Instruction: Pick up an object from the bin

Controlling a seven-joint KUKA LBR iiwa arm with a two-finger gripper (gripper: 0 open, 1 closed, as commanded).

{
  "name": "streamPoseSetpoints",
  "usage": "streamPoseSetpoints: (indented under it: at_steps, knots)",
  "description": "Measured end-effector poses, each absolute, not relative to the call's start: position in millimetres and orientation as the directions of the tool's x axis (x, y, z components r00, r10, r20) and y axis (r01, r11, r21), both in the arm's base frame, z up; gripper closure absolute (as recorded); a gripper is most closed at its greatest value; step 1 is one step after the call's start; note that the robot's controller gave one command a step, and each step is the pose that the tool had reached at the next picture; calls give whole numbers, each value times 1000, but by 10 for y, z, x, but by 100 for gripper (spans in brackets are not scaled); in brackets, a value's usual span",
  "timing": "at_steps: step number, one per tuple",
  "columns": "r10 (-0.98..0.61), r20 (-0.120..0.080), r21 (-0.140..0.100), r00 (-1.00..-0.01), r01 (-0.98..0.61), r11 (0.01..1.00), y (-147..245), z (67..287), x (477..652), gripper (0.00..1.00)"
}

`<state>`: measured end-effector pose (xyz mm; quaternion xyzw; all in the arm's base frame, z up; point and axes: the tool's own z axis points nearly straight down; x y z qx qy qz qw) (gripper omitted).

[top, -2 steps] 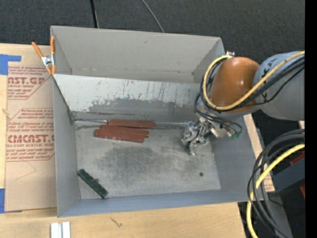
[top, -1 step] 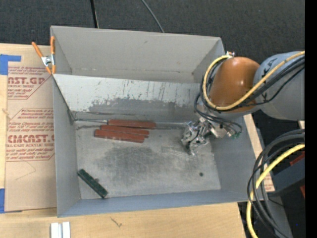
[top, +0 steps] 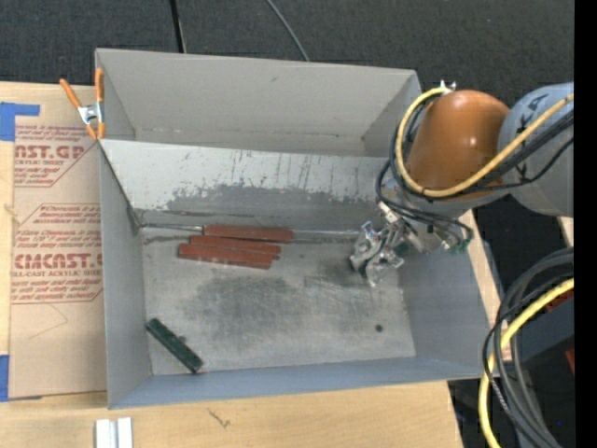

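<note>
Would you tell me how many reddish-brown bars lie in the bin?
3: one reddish-brown bar nearer the back wall, the other two side by side in front of it, left of centre. More might hide beneath the arm.

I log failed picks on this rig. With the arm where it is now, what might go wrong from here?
1. The gripper is over bare floor by the right side of the bin, apart from everything in it; a grasp here would likely come up with nothing.
2. The reddish-brown bars lie flat close to the back wall, so reaching them may scrape it.
3. The dark green bar lies flat near the front-left corner, probably awkward to reach.
</note>
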<state>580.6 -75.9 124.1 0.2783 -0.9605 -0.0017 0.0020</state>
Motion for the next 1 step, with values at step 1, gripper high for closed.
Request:
streamPoseSetpoints:
  at_steps: [1]
  knots:
    - [-579,-3,0,-815,-579,815,-973,1925,5702,100]
